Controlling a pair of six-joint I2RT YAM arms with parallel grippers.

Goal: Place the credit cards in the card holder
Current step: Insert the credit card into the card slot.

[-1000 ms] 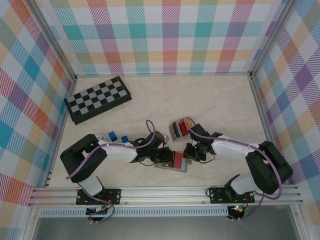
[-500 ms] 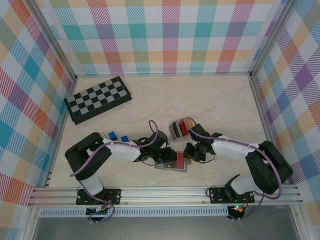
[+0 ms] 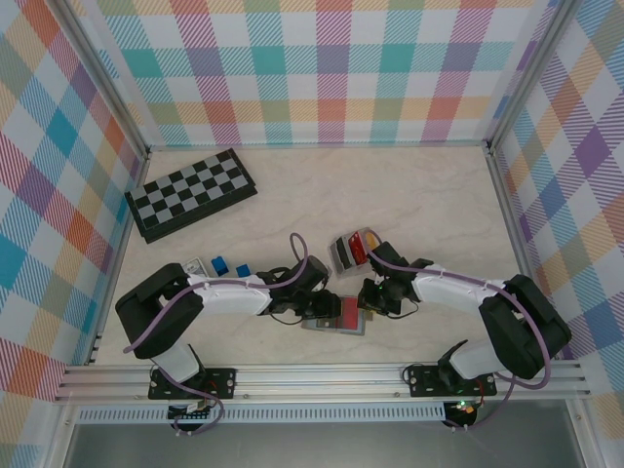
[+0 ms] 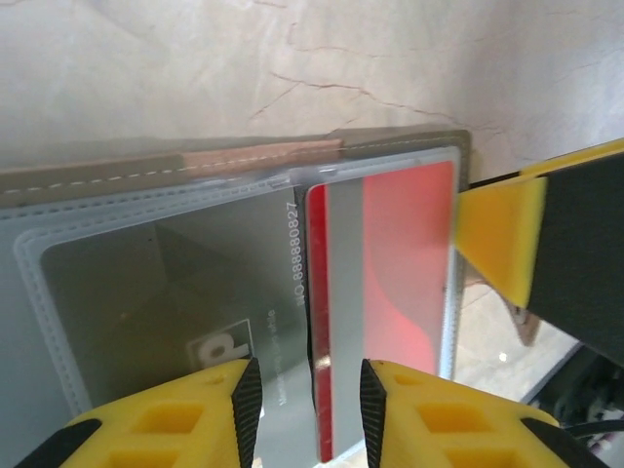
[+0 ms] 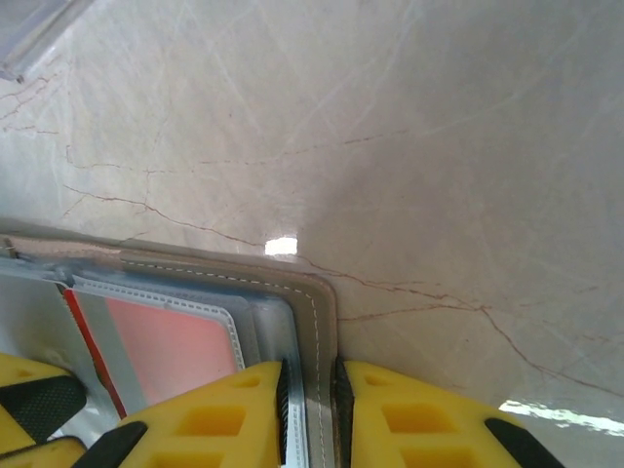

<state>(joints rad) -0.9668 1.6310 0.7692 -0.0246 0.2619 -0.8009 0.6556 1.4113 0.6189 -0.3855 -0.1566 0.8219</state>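
The card holder (image 3: pixel 320 328) lies open near the table's front edge, a red credit card (image 3: pixel 347 314) in its right clear pocket. In the left wrist view, my left gripper (image 4: pixel 310 390) is open. Its pads stand either side of the red card's (image 4: pixel 405 263) near edge without touching it. My right gripper (image 5: pixel 310 390) is shut on the holder's stitched rim (image 5: pixel 244 273), beside the red card (image 5: pixel 175 341). From above, the left gripper (image 3: pixel 322 310) and right gripper (image 3: pixel 369 304) flank the holder. The other credit cards (image 3: pixel 353 251) lie fanned just behind.
A black-and-grey chequered board (image 3: pixel 192 193) lies at the back left. Two small blue blocks (image 3: pixel 219 264) (image 3: pixel 243 269) sit beside the left arm. Aluminium rails and plaid walls close off the table on three sides.
My left gripper's jaws have opened and let go of the red card, which stays in the holder's pocket. The right gripper keeps its hold on the rim.
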